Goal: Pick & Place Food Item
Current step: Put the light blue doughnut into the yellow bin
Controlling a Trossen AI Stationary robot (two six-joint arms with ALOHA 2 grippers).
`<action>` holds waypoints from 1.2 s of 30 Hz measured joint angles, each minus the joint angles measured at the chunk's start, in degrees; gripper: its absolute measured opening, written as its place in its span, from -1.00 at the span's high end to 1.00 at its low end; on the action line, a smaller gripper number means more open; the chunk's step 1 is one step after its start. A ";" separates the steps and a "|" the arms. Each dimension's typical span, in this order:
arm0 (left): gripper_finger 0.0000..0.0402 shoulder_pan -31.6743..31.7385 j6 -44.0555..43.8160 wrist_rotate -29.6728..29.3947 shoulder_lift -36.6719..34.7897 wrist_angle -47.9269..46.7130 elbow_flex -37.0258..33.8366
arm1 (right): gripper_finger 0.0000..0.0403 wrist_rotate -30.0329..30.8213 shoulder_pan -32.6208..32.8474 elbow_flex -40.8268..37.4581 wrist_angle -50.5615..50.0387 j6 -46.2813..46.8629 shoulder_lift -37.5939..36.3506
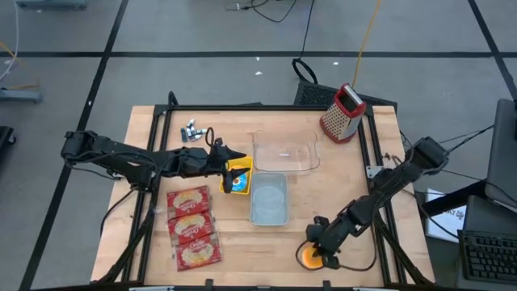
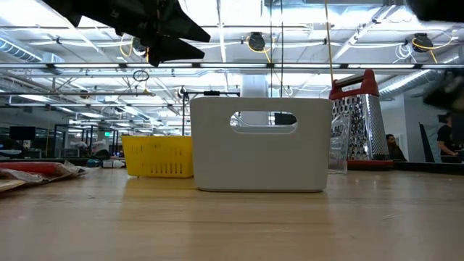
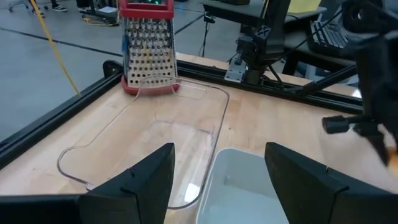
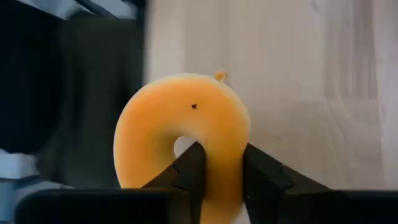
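Observation:
An orange ring doughnut (image 1: 309, 258) (image 4: 180, 118) is at the table's near edge, right of the middle. My right gripper (image 1: 315, 249) (image 4: 219, 177) is shut on it. My left gripper (image 1: 236, 168) (image 3: 217, 186) hangs open and holds nothing; it is over the yellow basket (image 1: 237, 178) next to the white bin (image 1: 268, 199) (image 3: 242, 186). In the low view the left gripper (image 2: 163, 32) shows dark at the top, above the yellow basket (image 2: 158, 156) and the white bin (image 2: 261, 145). My right gripper pinches the doughnut's ring (image 4: 221, 155) across its thickness: one finger (image 4: 189, 171) stands in the hole and the other (image 4: 264, 177) outside the ring. The fingers come slanting down from the table's right. Whether the doughnut is clear of the table, I cannot tell.
A clear shallow tray (image 1: 285, 153) (image 3: 143, 134) lies behind the white bin. A red-topped metal grater (image 1: 342, 113) (image 3: 147, 46) stands at the far right. Red snack packets (image 1: 192, 226) lie at the near left, small metal pieces (image 1: 194, 132) at the far left.

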 joint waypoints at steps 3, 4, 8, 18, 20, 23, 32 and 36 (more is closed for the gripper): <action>-0.26 0.01 -1.98 0.21 0.00 0.02 0.02 | 0.74 0.50 -0.46 0.00 0.04 -5.42 -5.21; -0.26 0.01 -2.65 0.49 0.00 0.10 0.02 | 0.76 1.62 -0.51 0.00 0.11 -8.72 -7.02; -0.26 -0.04 -4.28 0.52 0.00 1.24 0.02 | 0.82 10.97 -1.04 0.00 0.13 -24.19 -13.86; -0.26 -0.22 -5.15 0.61 0.97 9.93 0.09 | 0.78 42.27 -8.30 0.00 4.65 -52.02 -20.59; -0.26 -0.46 -4.74 0.69 2.31 12.68 0.09 | 0.78 45.08 -10.91 0.00 6.65 -55.68 -20.18; -0.26 -0.50 -1.79 1.36 4.74 15.97 0.11 | 0.78 47.09 -15.51 -0.06 9.54 -59.80 -19.01; -0.26 -0.46 3.95 1.56 10.23 23.04 1.32 | 0.78 46.97 -28.76 -0.09 21.29 -66.05 -12.04; -0.26 -0.31 9.60 -2.91 10.72 23.15 2.84 | 0.78 46.75 -30.94 -0.09 29.20 -69.52 -8.93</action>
